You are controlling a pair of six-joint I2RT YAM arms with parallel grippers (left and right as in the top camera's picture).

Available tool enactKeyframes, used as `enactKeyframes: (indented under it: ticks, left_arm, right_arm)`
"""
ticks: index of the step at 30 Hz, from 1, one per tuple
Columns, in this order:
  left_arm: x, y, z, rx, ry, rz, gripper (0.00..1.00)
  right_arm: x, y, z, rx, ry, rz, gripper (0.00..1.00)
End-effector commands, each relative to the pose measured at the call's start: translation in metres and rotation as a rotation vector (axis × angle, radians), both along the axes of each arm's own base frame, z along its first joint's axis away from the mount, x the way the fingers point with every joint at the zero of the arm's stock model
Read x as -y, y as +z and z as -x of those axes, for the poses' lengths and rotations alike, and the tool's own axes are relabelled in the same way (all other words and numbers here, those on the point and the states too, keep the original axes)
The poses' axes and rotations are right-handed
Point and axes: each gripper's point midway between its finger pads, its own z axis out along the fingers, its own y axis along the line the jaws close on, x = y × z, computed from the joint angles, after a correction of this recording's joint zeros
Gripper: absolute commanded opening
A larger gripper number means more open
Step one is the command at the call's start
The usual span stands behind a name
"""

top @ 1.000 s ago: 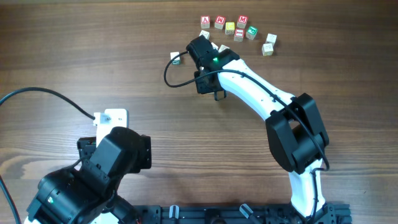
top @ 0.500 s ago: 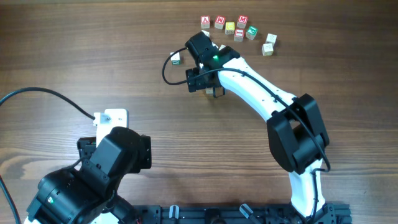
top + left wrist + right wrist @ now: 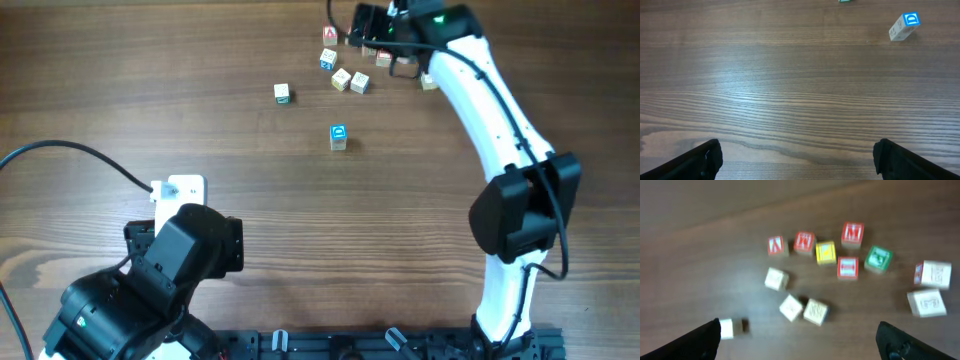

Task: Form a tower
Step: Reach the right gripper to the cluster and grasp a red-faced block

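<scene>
The left claw, at the near left of the brown wooden worktop, stands wide: its two black fingers sit at the bottom corners of the wrist view with only wood grain between them. Ahead of it lies a single pale cube with a green mark. To the right of that cube and a little nearer stands the tower, small pale wooden letter blocks with a blue-marked face on top; whether it is one cube high or two I cannot tell. It is well apart from the left claw, far ahead and to its right. Beyond it, near the far edge, loose letter cubes in red, yellow, green and plain wood lie scattered. The right claw hovers over that scatter, spread wide and holding nothing; the tower stands well apart from it, nearer the arms' bases and slightly to the left
</scene>
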Motion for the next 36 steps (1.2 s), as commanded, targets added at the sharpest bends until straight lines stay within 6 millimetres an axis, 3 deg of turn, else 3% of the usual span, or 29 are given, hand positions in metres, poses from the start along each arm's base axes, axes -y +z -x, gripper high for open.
enactKeyframes:
  ticks: [1,7,11,14,18,22,27,31,34,36]
  left_arm:
    - [-0.001,0.001,0.0,0.006,-0.003,-0.003,1.0]
    - [-0.001,0.001,0.0,0.006,-0.003,-0.003,1.0]
    - [-0.001,0.001,0.0,0.006,-0.003,-0.003,1.0]
    - [-0.001,0.001,0.0,0.006,-0.003,-0.003,1.0]
    - [-0.001,0.001,0.0,0.006,-0.003,-0.003,1.0]
    - [-0.001,0.001,0.0,0.006,-0.003,-0.003,1.0]
    - [-0.001,0.001,0.0,0.006,-0.003,-0.003,1.0]
    - [-0.001,0.001,0.0,0.006,-0.003,-0.003,1.0]
    - [-0.001,0.001,0.0,0.005,-0.003,-0.003,1.0]
    - [-0.001,0.001,0.0,0.006,-0.003,-0.003,1.0]
  right_arm:
    - [-0.007,-0.001,-0.018,0.037,-0.004,-0.062,1.0]
    - [-0.001,-0.075,-0.054,0.026,-0.116,-0.033,0.99]
    - [0.01,-0.133,-0.061,-0.023,-0.156,0.038,0.93]
    - [0.02,-0.157,-0.068,-0.02,-0.195,0.076,0.9]
    - [0.028,-0.17,-0.074,-0.005,-0.222,0.104,0.89]
    - [0.042,-0.176,-0.076,-0.005,-0.233,0.14,0.7]
    - [0.046,-0.194,-0.069,-0.057,-0.168,0.178,0.63]
    - [0.04,-0.195,-0.067,-0.065,-0.128,0.163,0.52]
    - [0.041,-0.196,-0.066,-0.071,-0.128,0.166,0.36]
    - [0.04,-0.183,-0.067,-0.057,-0.122,0.165,0.34]
